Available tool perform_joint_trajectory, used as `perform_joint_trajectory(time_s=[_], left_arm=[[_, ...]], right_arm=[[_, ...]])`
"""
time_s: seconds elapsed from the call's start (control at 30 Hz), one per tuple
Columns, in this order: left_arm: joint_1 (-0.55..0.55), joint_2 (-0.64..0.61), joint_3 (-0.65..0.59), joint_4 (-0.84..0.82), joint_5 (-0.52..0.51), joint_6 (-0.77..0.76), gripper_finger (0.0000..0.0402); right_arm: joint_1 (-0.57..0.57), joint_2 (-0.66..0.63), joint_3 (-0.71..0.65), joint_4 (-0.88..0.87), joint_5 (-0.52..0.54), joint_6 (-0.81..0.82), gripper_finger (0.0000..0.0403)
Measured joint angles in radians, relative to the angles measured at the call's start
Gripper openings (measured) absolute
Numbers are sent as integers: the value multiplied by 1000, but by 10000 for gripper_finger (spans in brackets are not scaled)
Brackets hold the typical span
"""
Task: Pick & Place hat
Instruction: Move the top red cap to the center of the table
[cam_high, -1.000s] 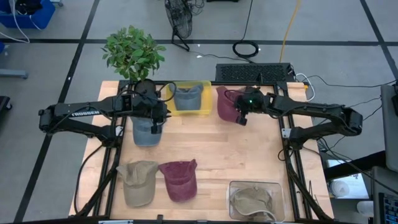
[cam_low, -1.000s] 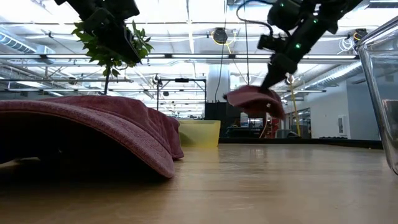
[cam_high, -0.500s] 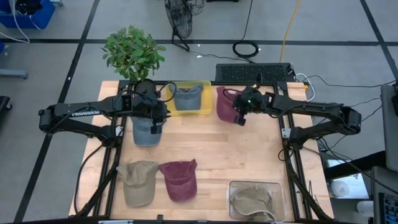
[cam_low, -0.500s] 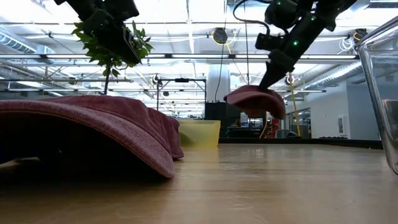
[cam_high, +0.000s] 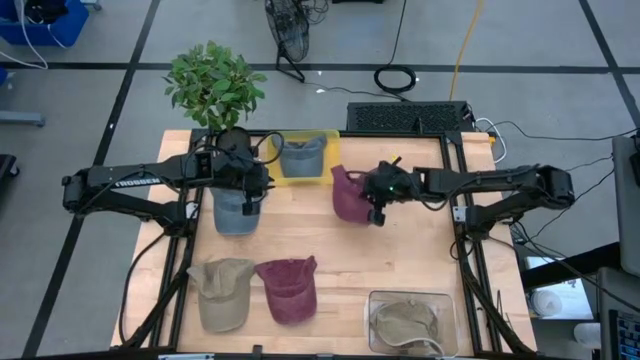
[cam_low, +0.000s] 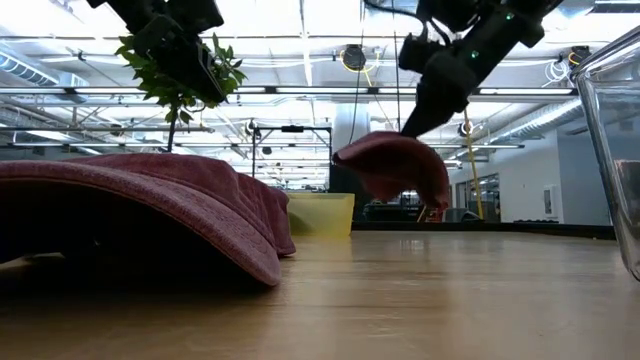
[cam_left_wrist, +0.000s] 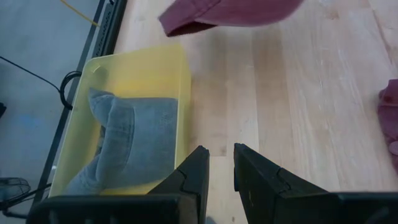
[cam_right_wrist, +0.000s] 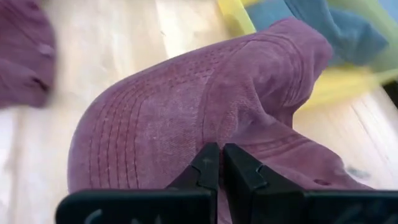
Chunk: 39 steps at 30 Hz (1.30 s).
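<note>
Two hats sit binned, one in the yellow bin (cam_high: 307, 160). Right gripper (cam_high: 374, 199) pinches a maroon hat (cam_high: 347, 194) above mid-table, undelivered. Left gripper (cam_high: 250, 196), fingers slightly apart, hovers over a blue hat (cam_high: 233, 212).

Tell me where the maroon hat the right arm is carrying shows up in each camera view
High view: maroon hat at table centre, beside the yellow bin.
Low view: hanging above the tabletop, right of centre, to the right of the bin.
Left wrist view: at the top edge, beyond the bin.
Right wrist view: fills the middle; right gripper pinches it, bin behind.
</note>
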Motion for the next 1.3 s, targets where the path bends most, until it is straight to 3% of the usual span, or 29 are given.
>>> perform_joint_trajectory(time_s=[0.27, 0.53, 0.97, 1.17, 1.3], left_arm=[[0, 0, 0, 0, 0, -11, 81], [2, 0, 0, 0, -1, -8, 81], [2, 0, 0, -25, -1, -17, 81], [2, 0, 0, -31, -1, -18, 81], [2, 0, 0, -31, -4, -24, 81]], right_arm=[[61, 105, 0, 191, -4, 15, 5], [67, 266, 20, 380, -84, 20, 5], [66, 520, 196, 404, -105, -41, 6], [50, 550, 196, 440, -103, -40, 11], [51, 551, 196, 453, -104, -42, 36]])
